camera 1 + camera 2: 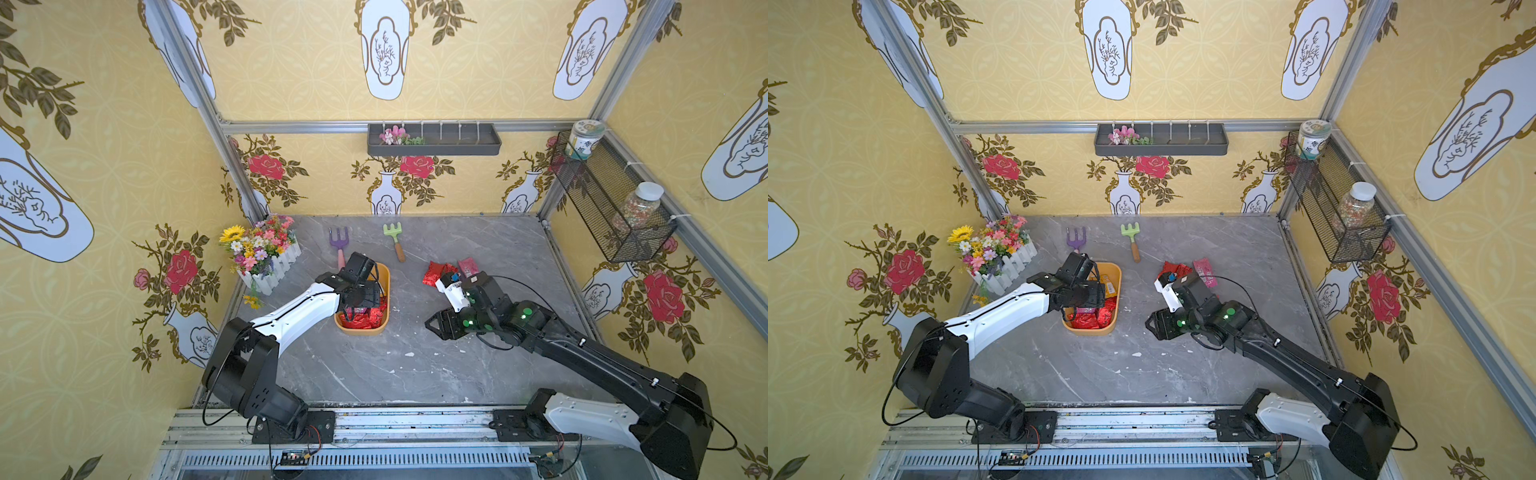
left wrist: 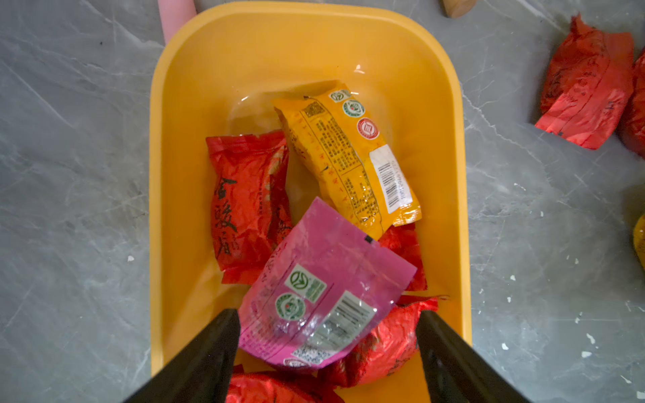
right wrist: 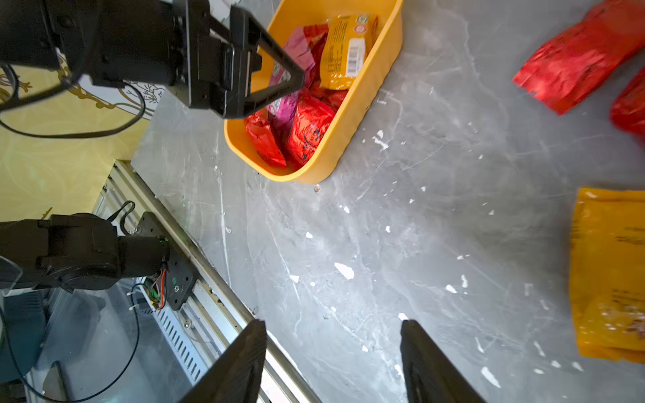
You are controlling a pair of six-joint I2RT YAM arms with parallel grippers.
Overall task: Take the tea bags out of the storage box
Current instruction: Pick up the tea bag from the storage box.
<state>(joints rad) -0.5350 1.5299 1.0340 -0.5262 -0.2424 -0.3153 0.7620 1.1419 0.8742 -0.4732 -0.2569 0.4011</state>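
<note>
I'm standing at a robot test cell dressed up as a homely garden corner, not a real room: bare aluminium framing (image 1: 291, 126) carries yellow wallpaper panels (image 1: 311, 62) printed with vases and roses. A left arm (image 1: 299, 316) and a right arm (image 1: 602, 357) are bolted to a metal rail (image 1: 415, 424) fronting a grey marble-look tabletop (image 1: 415, 365). The props look staged: a picket-fence flower box (image 1: 274, 270), a purple toy fork (image 1: 338, 241), a green toy rake (image 1: 394, 232), a dark wall shelf (image 1: 457, 147), a wire basket (image 1: 602, 208) holding a white-lidded jar (image 1: 638, 205)
</note>
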